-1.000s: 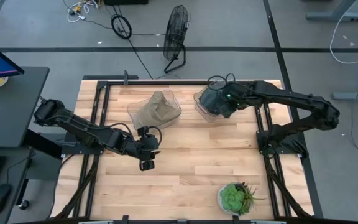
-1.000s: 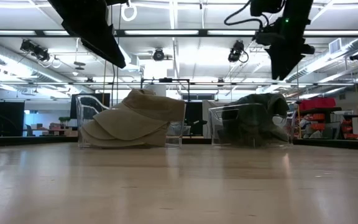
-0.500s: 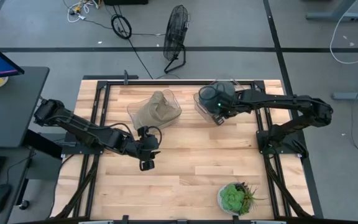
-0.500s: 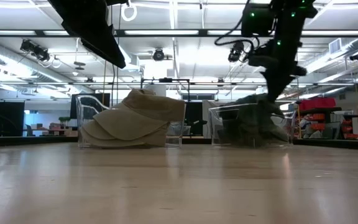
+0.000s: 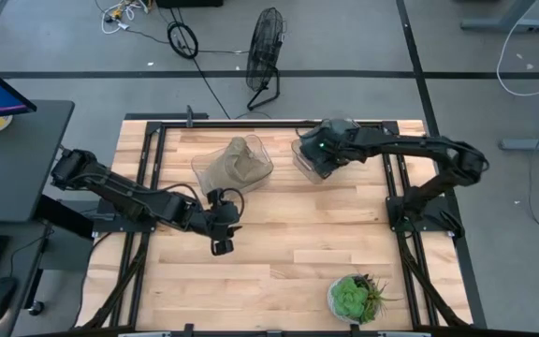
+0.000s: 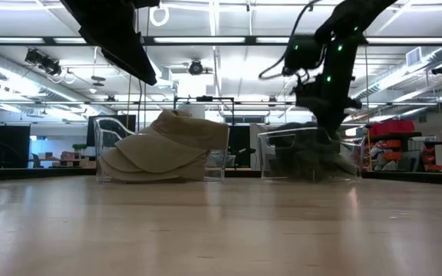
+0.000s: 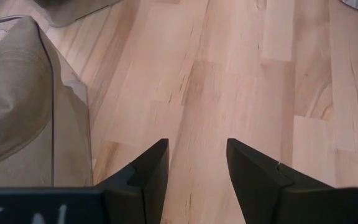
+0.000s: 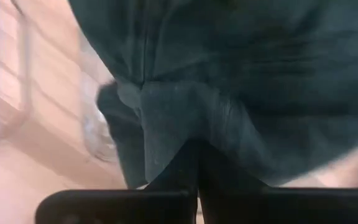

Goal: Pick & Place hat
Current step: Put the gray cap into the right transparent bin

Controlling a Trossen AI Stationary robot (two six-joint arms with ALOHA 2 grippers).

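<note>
A dark green hat (image 5: 330,140) lies in a clear bin (image 5: 299,161) at the far right of the table. It also shows in the low view (image 6: 313,157). My right gripper (image 5: 316,157) is down in that bin and shut on the hat's cloth (image 8: 241,74). A tan hat (image 5: 237,161) rests in a second clear bin (image 5: 262,170) at the far centre, and bulges over the bin's rim (image 6: 167,146). My left gripper (image 5: 221,245) hangs open and empty above the wood, on the near side of the tan hat (image 7: 17,93). My right gripper pinches a fold of the dark green hat's cloth (image 8: 166,124) between its two shut fingers (image 8: 197,171). It comes from above, slanting down from the table's right. How many layers it holds does not show. The hat still sits in the bin (image 6: 271,153).
A green potted plant (image 5: 352,297) stands at the near right edge. A black metal frame (image 5: 157,126) borders the table. A floor fan (image 5: 265,47) stands beyond the far edge. Bare wood (image 5: 288,234) lies across the middle.
My right gripper has come down from high above the bin onto the dark green hat, shifting a little toward the table's left. The dark green hat has shifted in its bin; the tan hat and my left arm have kept still.
</note>
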